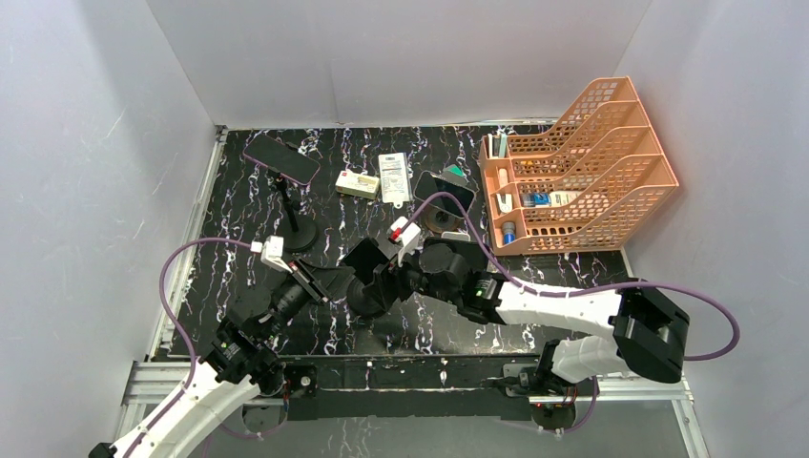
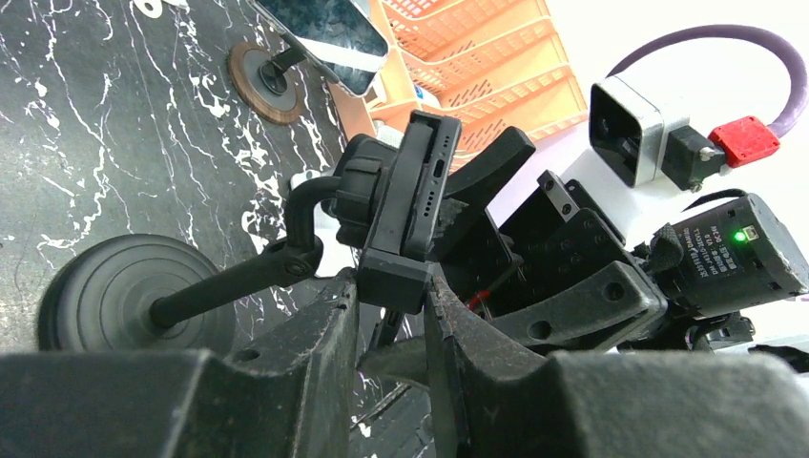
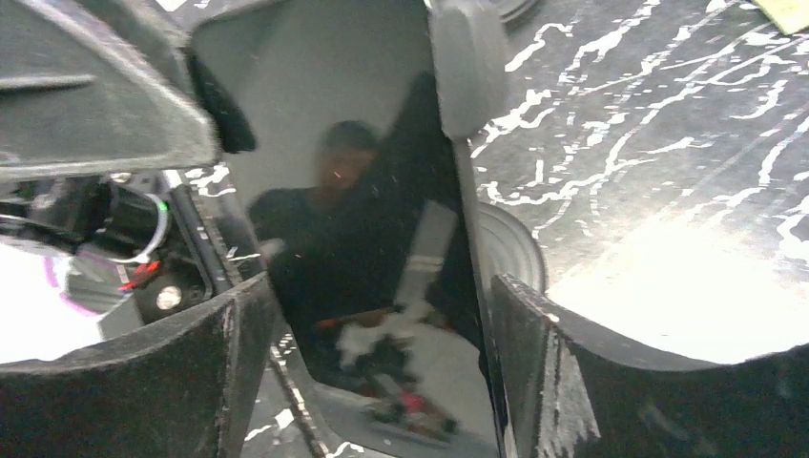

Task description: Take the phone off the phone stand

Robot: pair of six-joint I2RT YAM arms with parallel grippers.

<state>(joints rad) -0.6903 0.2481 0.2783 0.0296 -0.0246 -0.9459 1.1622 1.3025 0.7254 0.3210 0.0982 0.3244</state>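
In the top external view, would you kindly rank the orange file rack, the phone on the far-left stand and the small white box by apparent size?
1. orange file rack
2. phone on the far-left stand
3. small white box

Black marble-look surface (image 1: 238, 215) with white veining, boxed in by plain pale grey walls (image 1: 401, 57) on three sides. Aluminium rail (image 1: 401, 377) along near edge. Even, diffuse lighting, no harsh shadows.

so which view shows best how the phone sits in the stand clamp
The left wrist view: the phone shows edge-on, held in the stand clamp, with the left claw just below. The right wrist view shows only its glossy screen. In the top view the arms partly hide it.
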